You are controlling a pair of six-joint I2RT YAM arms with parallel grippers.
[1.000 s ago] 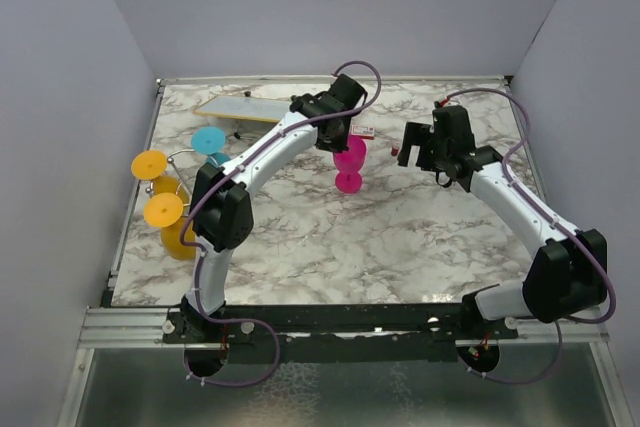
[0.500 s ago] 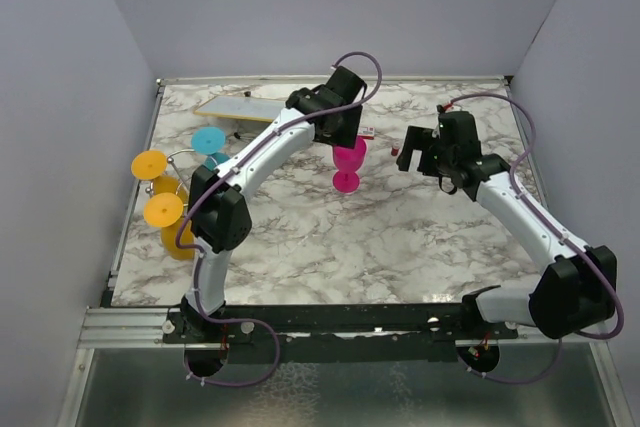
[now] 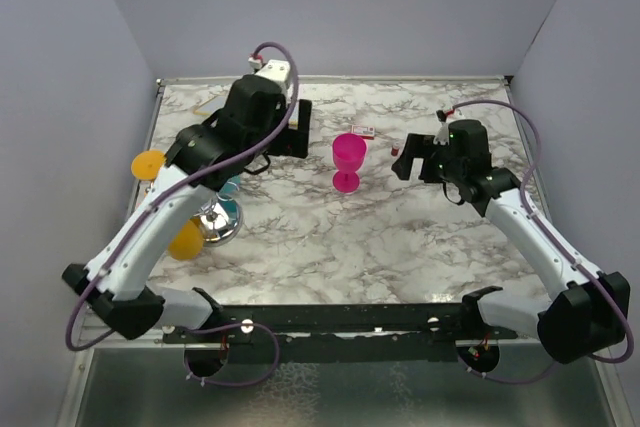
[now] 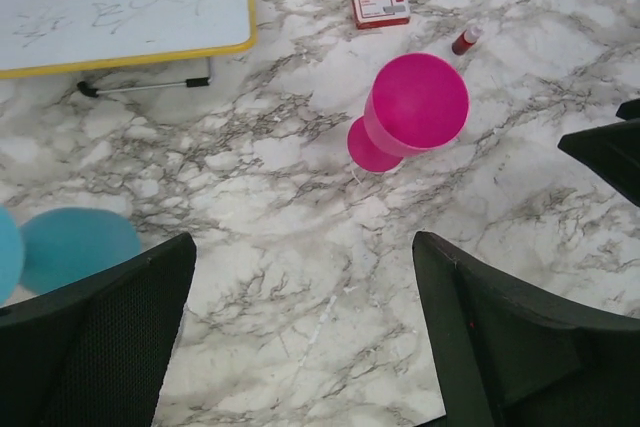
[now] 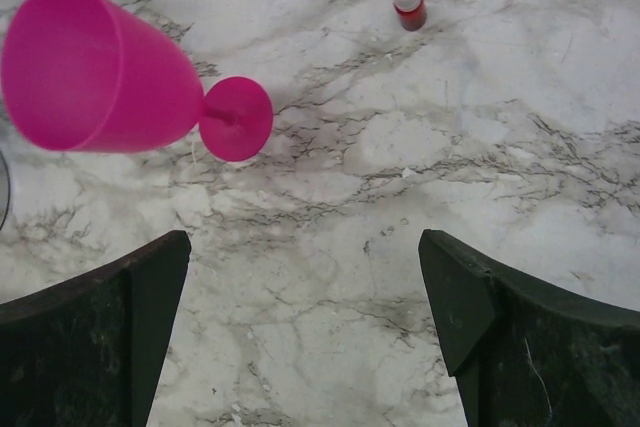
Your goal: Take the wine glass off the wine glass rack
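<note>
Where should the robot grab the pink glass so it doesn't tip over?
Probably the wide cup of the pink glass, from the side. It stands upright, its stem is short and thin, and the open right tool points toward it.

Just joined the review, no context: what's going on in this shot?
The pink wine glass stands upright on the marble table, off the wine glass rack, and nothing touches it. The left gripper is open and empty, hovering to the glass's left. The right gripper is also open and empty, hovering to its right. Orange glasses are at the rack on the table's left side.
</note>
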